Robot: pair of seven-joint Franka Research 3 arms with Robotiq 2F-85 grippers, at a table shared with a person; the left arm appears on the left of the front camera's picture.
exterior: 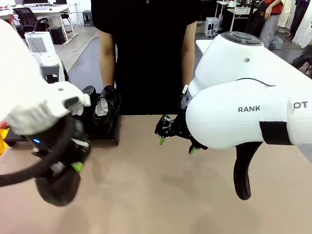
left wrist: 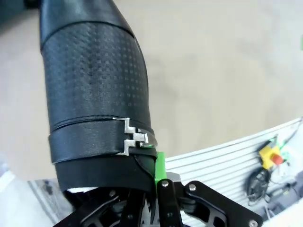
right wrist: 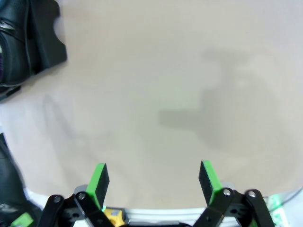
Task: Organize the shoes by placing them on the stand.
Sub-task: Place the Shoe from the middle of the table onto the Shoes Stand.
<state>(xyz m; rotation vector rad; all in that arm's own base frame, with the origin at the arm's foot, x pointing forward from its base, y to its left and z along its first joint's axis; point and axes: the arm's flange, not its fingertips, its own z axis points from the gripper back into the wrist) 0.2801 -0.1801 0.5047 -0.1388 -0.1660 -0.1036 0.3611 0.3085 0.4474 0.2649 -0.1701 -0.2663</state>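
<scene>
Over on the left, the left gripper (exterior: 73,170) is clamped on a black shoe (exterior: 57,187), holding it up off the tan table (exterior: 161,195). In the left wrist view that shoe (left wrist: 97,94) runs straight away from the fingers, its long axis in line with them: a perforated, grainy black upper, a smooth band across it with a small stepped silver buckle (left wrist: 135,138), and a bit of white paper stuffing right at the jaws; one green pad (left wrist: 160,165) presses against its side. Just beyond that gripper, toward the person, the low black stand (exterior: 109,134) sits at the table's far left with a glossy black shoe (exterior: 108,107) on it, white paper crumpled in its opening, standing rather steeply; a second dark shoe (exterior: 89,92) is beside it, mostly hidden by the arm. A person in black stands at the far edge. To the right, the right gripper (exterior: 175,142) hangs released above bare table, jaws spread wide with nothing between them. In its wrist view the green pads (right wrist: 100,178) stand well apart, and the stand's corner (right wrist: 47,42) with a shiny shoe (right wrist: 12,45) lies far ahead of the fingers, up at the left.
</scene>
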